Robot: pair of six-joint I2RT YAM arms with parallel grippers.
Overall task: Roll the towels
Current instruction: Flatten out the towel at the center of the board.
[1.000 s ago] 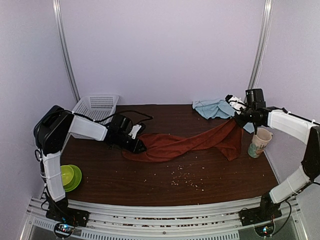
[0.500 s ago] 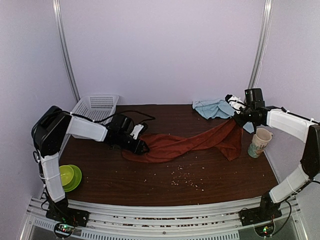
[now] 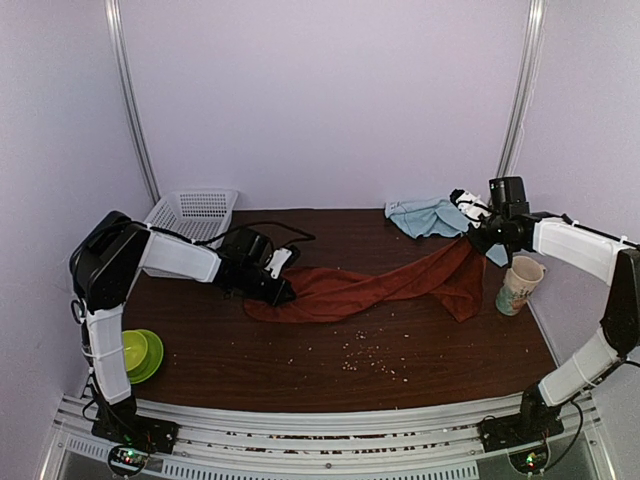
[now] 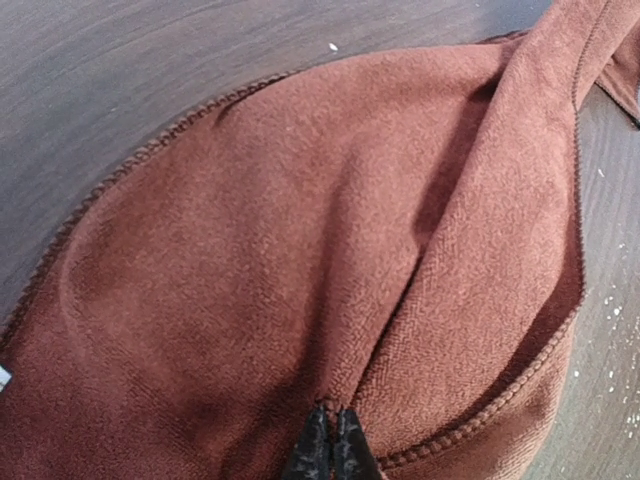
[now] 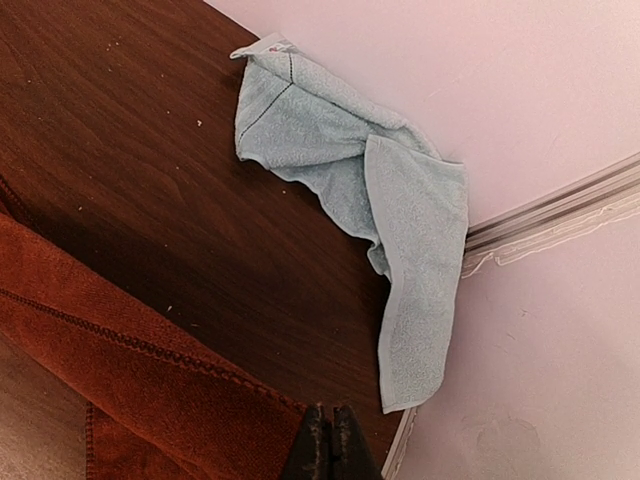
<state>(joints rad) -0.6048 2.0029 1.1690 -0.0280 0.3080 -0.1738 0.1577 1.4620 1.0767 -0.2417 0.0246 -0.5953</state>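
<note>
Rust-red towel (image 3: 380, 285) stretches across mid-frame on the counter (image 3: 300, 370), left fingers (image 4: 315, 455) and right fingers (image 5: 318, 445) each pinched shut on an end; pale blue towel (image 3: 425, 215) lies crumpled upper right. Soft, floppy, light stuff, so I'd grab the hemmed corners.

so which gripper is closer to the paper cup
Right. The right gripper is close beside the paper cup; the left gripper is across the table at the rust-red towel's other end.
</note>
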